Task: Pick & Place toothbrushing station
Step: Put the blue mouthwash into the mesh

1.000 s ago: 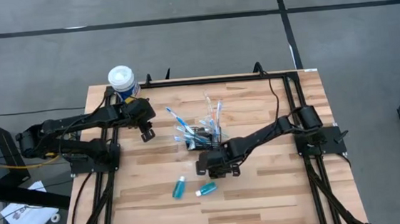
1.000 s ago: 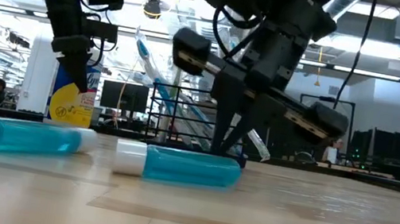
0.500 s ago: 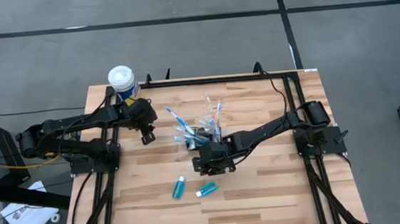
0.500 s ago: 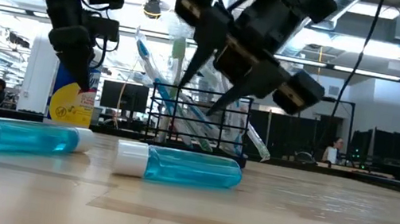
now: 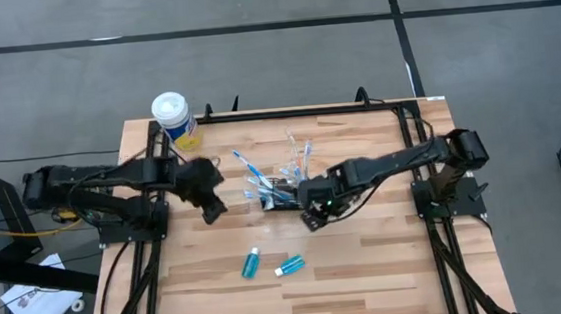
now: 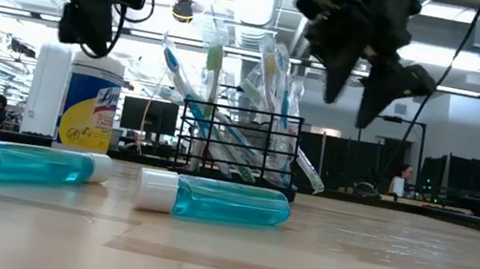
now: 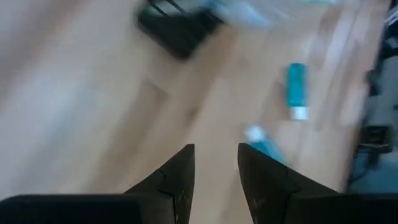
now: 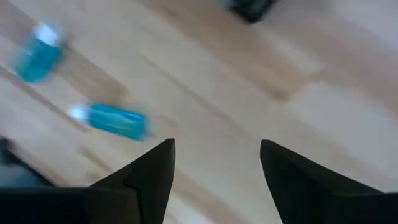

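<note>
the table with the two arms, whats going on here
Two robot arms are working around a black wire basket of toothbrushes in the middle of the table. The right gripper hangs beside the basket, open and empty. The left gripper hovers on the other side, part open, holding nothing. Two teal tubes lie loose on the table nearer the front edge, and a wipes canister stands at the back left corner.

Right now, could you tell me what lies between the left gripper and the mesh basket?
In the high view, only bare tabletop separates the left gripper from the mesh basket.
</note>
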`<state>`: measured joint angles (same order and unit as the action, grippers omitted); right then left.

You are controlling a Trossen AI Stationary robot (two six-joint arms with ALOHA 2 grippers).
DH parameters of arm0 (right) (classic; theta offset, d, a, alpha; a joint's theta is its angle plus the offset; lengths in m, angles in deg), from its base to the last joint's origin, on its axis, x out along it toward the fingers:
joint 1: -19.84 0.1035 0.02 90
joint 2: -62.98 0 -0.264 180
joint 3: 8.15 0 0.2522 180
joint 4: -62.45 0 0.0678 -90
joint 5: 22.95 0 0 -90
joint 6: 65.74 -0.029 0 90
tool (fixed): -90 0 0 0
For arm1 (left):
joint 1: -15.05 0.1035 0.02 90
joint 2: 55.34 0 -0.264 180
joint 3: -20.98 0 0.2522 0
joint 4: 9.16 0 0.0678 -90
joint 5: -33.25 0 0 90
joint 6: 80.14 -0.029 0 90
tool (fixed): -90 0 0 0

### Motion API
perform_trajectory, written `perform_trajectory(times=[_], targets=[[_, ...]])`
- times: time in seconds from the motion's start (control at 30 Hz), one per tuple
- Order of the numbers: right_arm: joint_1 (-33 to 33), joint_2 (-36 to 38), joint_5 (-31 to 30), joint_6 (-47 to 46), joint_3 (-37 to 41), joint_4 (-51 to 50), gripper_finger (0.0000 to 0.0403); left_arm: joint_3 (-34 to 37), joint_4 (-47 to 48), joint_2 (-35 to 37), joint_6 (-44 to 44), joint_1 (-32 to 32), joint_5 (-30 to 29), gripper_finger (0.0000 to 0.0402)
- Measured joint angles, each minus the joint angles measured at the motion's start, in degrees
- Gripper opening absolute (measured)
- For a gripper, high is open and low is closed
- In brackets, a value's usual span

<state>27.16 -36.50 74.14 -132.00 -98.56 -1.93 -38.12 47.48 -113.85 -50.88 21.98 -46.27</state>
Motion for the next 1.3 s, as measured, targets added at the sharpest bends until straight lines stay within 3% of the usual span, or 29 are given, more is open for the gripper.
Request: perform_trajectory(times=[0.13, 0.33, 0.6, 0.83, 1.3], targets=[[-3.4, 1.3, -2.0, 12.3, 0.6, -4.6, 0.0223, -1.6, -3.8, -3.8, 15.8, -9.7, -3.6, 0.0118], [-7.8, 3.3, -1.6, 23.6, 7.5, 1.3, 0.0222, -9.4, -5.3, -17.0, 32.6, -18.9, -7.9, 0.0143], [-7.8, 8.4, 0.4, 27.3, 13.7, 7.9, 0.0222, -21.7, -6.6, -33.7, 38.2, -23.6, -10.0, 0.0181], [-6.6, 12.7, 0.4, 30.1, 14.2, 8.9, 0.0222, -22.7, -4.3, -37.4, 44.2, -24.5, -10.0, 0.0189], [-6.1, 12.6, 0.5, 40.1, 14.2, 7.9, 0.0222, -23.3, -4.3, -42.5, 56.9, -31.3, -7.6, 0.0189]])
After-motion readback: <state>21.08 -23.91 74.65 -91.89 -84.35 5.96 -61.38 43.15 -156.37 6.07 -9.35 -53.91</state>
